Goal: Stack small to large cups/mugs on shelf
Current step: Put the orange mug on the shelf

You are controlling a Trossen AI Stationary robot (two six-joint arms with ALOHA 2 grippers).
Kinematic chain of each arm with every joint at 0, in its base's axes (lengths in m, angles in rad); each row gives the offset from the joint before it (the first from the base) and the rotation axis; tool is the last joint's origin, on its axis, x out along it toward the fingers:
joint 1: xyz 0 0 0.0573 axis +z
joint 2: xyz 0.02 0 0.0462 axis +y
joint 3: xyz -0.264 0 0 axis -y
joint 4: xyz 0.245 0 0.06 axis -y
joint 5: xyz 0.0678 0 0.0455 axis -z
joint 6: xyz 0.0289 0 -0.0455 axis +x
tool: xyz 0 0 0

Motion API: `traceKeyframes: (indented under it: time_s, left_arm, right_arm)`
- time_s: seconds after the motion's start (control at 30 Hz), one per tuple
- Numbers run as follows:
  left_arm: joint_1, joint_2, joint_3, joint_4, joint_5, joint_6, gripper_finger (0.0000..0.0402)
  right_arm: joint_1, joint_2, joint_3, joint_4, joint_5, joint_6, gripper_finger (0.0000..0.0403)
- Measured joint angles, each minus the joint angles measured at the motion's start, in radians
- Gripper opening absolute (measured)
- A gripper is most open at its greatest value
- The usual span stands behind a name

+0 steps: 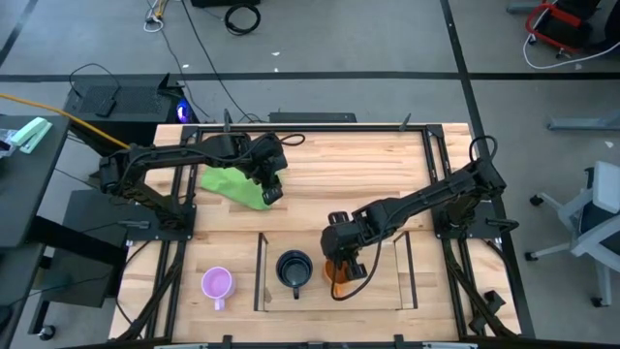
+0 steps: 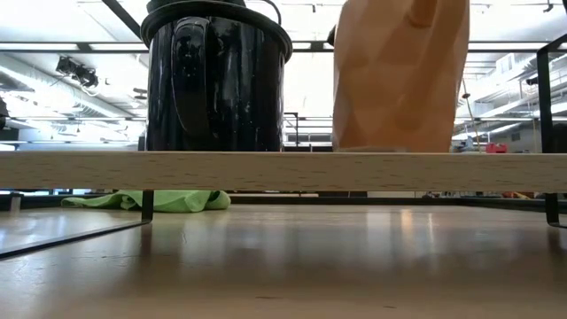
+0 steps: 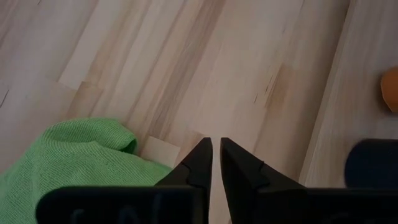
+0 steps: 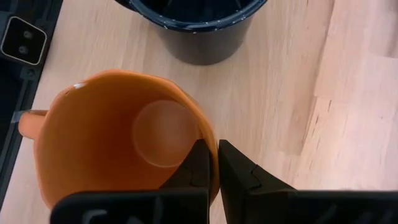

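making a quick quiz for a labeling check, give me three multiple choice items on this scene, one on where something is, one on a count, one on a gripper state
1. Where is the light purple mug?
A. inside the shelf beside the black mug
B. on the table outside the shelf, on its left side in the high view
C. on the green cloth

2. How many mugs are inside the shelf?
A. one
B. two
C. three

3. What is the right gripper doing?
A. shut on the rim of the orange mug
B. wide open above the black mug
C. holding the green cloth

Answers:
1. B, the high view shows it standing alone beyond the shelf's left panel.
2. B, the black mug and the orange mug stand side by side in it.
3. A, the right wrist view shows the fingers pinching the orange wall.
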Motion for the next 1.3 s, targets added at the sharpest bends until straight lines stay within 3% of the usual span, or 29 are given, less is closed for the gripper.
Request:
traceKeyframes:
  time_s: [0.73, 1.3]
  left_arm:
    - [0.0, 0.001, 0.0, 0.013, 0.0, 0.0, 0.004]
    - [0.0, 0.001, 0.0, 0.016, 0.0, 0.0, 0.0037]
  right_arm:
    - [-0.001, 0.028, 0.002, 0.003, 0.015, 0.004, 0.0015]
    - [-0.001, 0.03, -0.001, 0.02, 0.019, 0.009, 0.0056]
